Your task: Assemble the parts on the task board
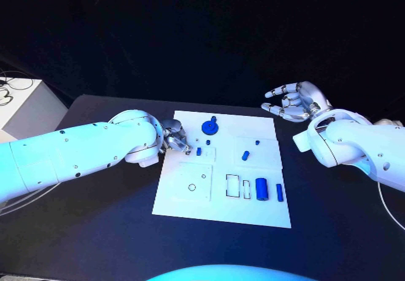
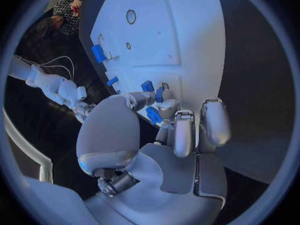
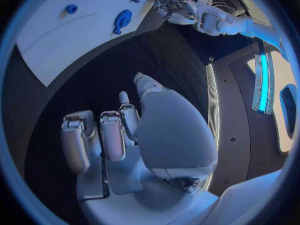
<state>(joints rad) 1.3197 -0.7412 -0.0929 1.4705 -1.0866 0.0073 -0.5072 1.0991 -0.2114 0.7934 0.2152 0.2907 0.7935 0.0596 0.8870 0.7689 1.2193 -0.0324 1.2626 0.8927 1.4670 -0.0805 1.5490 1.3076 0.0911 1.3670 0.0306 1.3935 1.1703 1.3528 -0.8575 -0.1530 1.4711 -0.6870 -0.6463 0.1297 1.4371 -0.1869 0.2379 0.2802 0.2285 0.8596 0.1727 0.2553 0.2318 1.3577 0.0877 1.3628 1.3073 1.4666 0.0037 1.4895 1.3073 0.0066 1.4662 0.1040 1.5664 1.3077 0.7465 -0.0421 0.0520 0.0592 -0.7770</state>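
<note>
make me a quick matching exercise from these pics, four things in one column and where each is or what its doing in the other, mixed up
Things:
1. left hand
2. right hand
3. round blue part
4. long blue cylinder

Places or states:
A. lies beside the rectangular outlines near the board's near edge
B. lifted off the task board, past its far right corner, holding nothing
C. at the board's left edge, fingers at a small blue part
D. on the board's far end, near the middle

Pairs: 1-C, 2-B, 3-D, 4-A
</note>
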